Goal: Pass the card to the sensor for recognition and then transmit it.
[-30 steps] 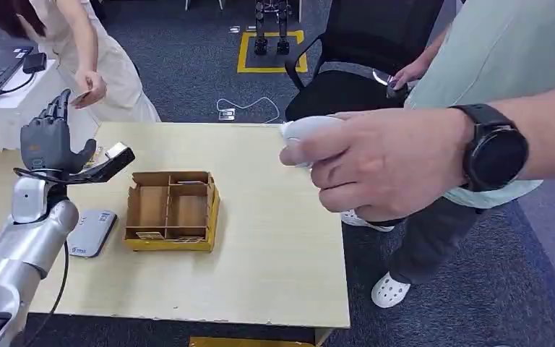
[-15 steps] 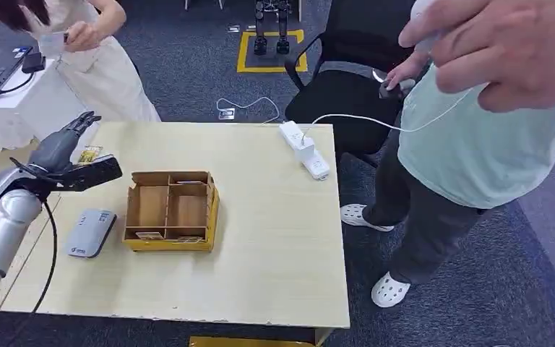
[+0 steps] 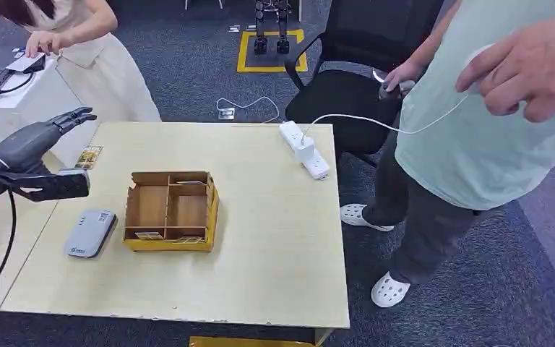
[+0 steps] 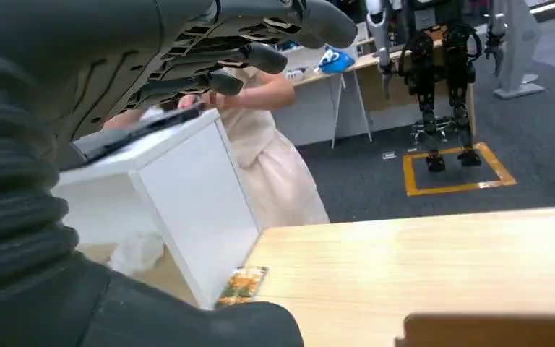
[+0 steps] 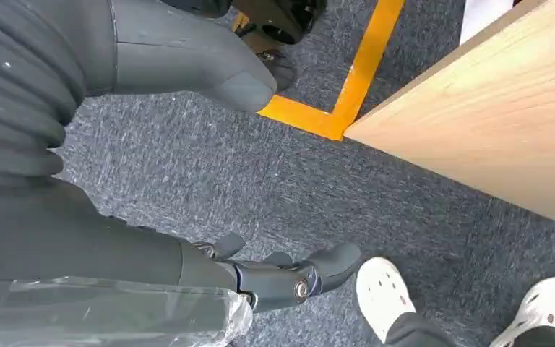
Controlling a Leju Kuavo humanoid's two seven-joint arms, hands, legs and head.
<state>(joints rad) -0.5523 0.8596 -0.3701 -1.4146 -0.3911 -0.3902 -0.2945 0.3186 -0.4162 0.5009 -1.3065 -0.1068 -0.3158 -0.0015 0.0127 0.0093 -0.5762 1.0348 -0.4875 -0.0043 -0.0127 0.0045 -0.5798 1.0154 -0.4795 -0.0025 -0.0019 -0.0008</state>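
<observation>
My left hand point(image 3: 37, 147) hovers over the table's left edge, fingers spread and holding nothing; its fingers point(image 4: 256, 54) show in the left wrist view. A white card point(image 3: 24, 62) is in a person's hand point(image 3: 43, 42) at the far left, above a white desk. The grey card sensor point(image 3: 90, 232) lies flat on the table, nearer than my left hand. A printed card point(image 3: 89, 155) point(image 4: 242, 285) lies on the table by my left hand. My right hand point(image 5: 282, 278) hangs beside the table above the carpet, empty, fingers loosely apart.
A cardboard divider box point(image 3: 171, 210) with cards in it stands right of the sensor. A white power strip point(image 3: 306, 150) lies at the table's far right edge. A person in a green shirt point(image 3: 477, 137) stands at the right, their hand point(image 3: 535, 69) close to the camera. A black chair point(image 3: 361, 79) stands behind.
My left arm has swung left, from upright to level. The person at the left has carried the white card away to the white desk. The near person's hand moved right.
</observation>
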